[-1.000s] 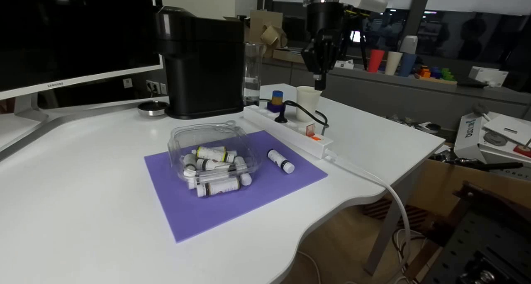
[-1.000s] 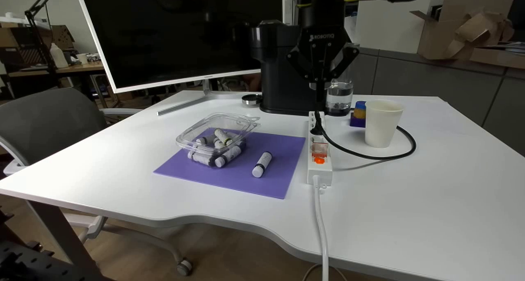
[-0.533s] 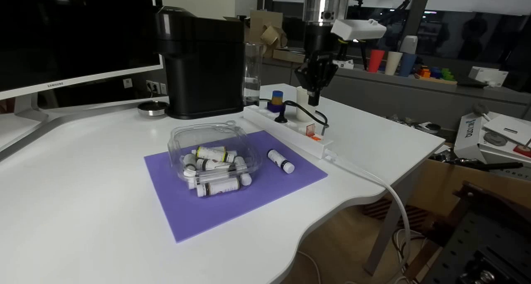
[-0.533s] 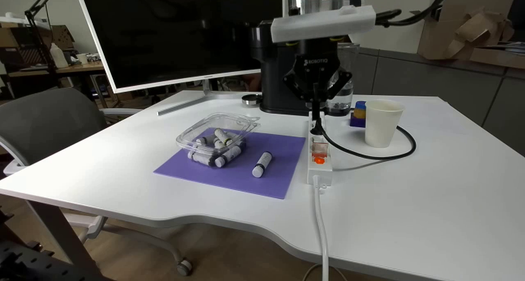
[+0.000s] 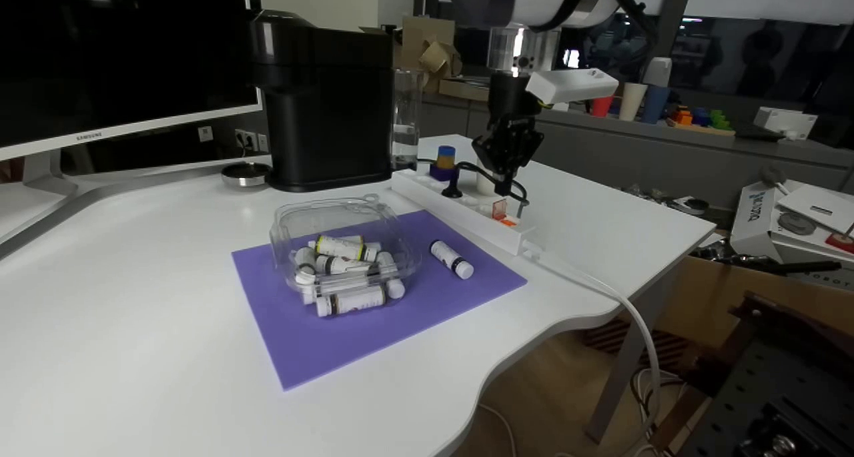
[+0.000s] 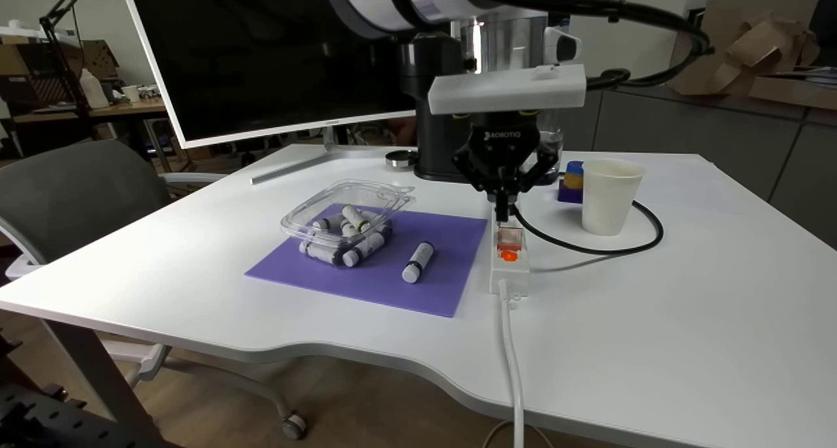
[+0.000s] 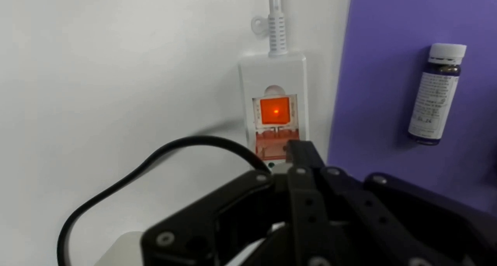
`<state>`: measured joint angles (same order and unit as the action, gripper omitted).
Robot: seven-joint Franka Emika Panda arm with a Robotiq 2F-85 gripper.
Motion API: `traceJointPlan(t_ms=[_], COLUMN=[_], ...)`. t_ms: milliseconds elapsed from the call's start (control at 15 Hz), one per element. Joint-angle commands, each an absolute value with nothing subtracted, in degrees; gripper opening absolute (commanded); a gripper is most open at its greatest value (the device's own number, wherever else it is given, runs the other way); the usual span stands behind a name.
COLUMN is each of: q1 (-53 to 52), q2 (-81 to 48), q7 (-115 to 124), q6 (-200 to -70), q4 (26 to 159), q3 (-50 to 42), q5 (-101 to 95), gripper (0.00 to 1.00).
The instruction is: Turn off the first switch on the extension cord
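The tool (image 6: 502, 214) points downward above the white extension cord (image 6: 510, 273), its fingers (image 7: 304, 155) drawn together, gripping nothing. Its tip is near the raised red cover (image 6: 509, 239) beside the orange switch (image 7: 275, 110); whether it touches, I can't tell. The switch glows, and in the wrist view it sits at eleven o'clock from the fingertips, while a black cable (image 7: 202, 140) curves off toward eight o'clock. In an exterior view, reckoned from the extension cord, a purple mat (image 6: 451, 258) lies on the counter (image 6: 654, 317) at nine o'clock and a paper cup (image 6: 608, 203) stands at two. On the mat I see a clear tub (image 6: 307, 212), small bottles (image 6: 354, 217) showing through, and a loose bottle (image 6: 418, 262) at four o'clock from it.
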<state>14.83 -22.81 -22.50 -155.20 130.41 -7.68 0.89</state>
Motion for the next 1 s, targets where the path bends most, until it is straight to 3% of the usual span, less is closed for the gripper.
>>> traceJointPlan(t_ms=[0, 933], q1=[16.3, 15.5], q2=[-22.9, -26.9], q7=[-21.1, -21.8], q6=[-154.8, -152.9], q4=[130.6, 128.1], q3=[-7.1, -9.0], q5=[0.9, -7.1], gripper=[0.00, 0.00])
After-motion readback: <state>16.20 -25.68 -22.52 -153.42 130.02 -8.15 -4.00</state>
